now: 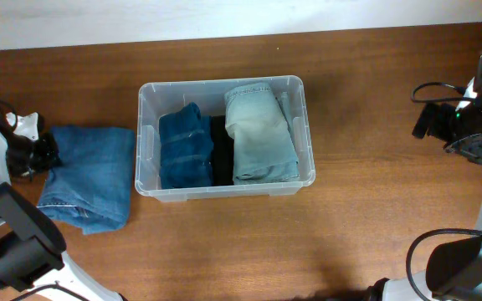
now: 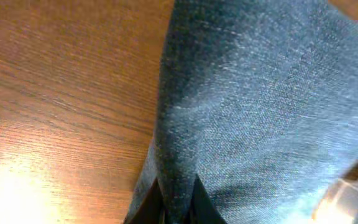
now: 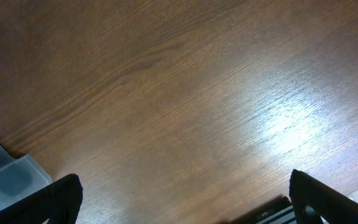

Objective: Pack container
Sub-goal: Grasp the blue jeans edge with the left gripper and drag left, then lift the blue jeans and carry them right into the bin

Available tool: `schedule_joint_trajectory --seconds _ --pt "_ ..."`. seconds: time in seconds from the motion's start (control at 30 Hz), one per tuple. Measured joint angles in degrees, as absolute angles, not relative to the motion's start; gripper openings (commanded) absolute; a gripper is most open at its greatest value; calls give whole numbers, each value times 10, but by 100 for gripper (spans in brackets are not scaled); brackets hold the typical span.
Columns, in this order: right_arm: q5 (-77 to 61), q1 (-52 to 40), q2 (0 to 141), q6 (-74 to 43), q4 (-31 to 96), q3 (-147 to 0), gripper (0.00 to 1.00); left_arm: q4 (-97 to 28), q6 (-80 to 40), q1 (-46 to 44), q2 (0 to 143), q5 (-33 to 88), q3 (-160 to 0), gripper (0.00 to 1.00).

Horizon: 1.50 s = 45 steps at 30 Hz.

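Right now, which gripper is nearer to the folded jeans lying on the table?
Left. The left gripper is shut on the folded jeans at their edge; the right gripper hangs open over the table, beyond the container.

Container [image 1: 145, 142] of clear glossy plastic; jeans [image 1: 90, 171] of matt denim; table [image 1: 350, 226] of smooth, sheened wood.

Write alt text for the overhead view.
A clear container sits mid-table holding dark blue jeans, a black garment and light blue jeans side by side. Another folded pair lies on the wooden table to its left, the left gripper at its edge.
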State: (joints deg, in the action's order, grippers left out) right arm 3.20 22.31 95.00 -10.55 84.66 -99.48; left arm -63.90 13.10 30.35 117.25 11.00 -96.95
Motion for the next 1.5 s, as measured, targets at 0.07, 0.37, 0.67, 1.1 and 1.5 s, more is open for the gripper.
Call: schedule_joint_trajectory --seconds 0.07,0.37,0.67,1.1,1.5 --pt "32 223 950 -105 846 -995 98 -652 131 303 1173 116 -985 1" --pt "32 223 950 -105 846 -995 99 -736 106 303 1176 125 -1106 0" --pt "32 223 950 -105 846 -995 99 -783 50 303 1176 127 -1177 0" --pt "32 223 950 -105 846 -995 98 -810 -40 241 1157 126 -1274 1" --pt "32 223 950 -105 846 -995 98 -876 -148 117 1051 133 -1512 1"
